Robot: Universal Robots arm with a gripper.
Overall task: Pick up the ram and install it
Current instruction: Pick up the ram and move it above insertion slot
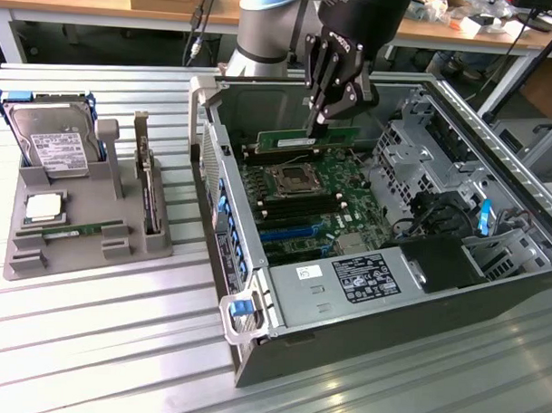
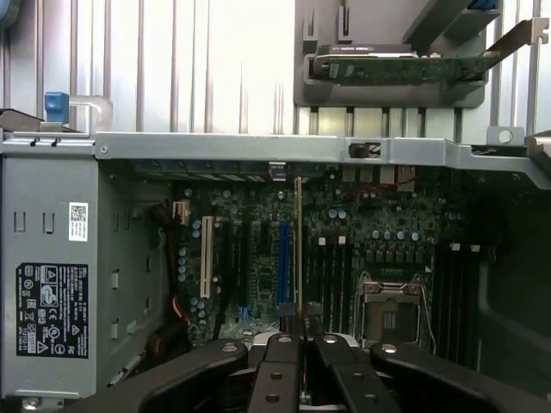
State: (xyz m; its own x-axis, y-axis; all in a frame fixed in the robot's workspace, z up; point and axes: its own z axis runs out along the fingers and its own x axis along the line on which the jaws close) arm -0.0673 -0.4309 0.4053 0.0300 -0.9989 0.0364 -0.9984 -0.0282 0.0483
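The ram (image 1: 301, 138), a long thin green stick, hangs level just above the memory slots at the back of the motherboard (image 1: 317, 203), inside the open computer case (image 1: 253, 346). My gripper (image 1: 322, 125) comes down from above and is shut on the stick's upper edge near its middle. In the wrist view the ram (image 2: 298, 237) shows edge-on as a thin vertical line running out from between the black fingers (image 2: 280, 361) of my gripper (image 2: 298, 320), over the dark slots beside the processor socket (image 2: 392, 311).
On the exterior view's left a grey holder tray (image 1: 25, 252) carries a silver hard drive (image 1: 56, 144), a square processor chip (image 1: 43, 207), another green stick (image 1: 80, 229) lying flat and an upright expansion card (image 1: 148, 184). The power supply (image 1: 364, 280) and drive cages (image 1: 414, 139) crowd the case.
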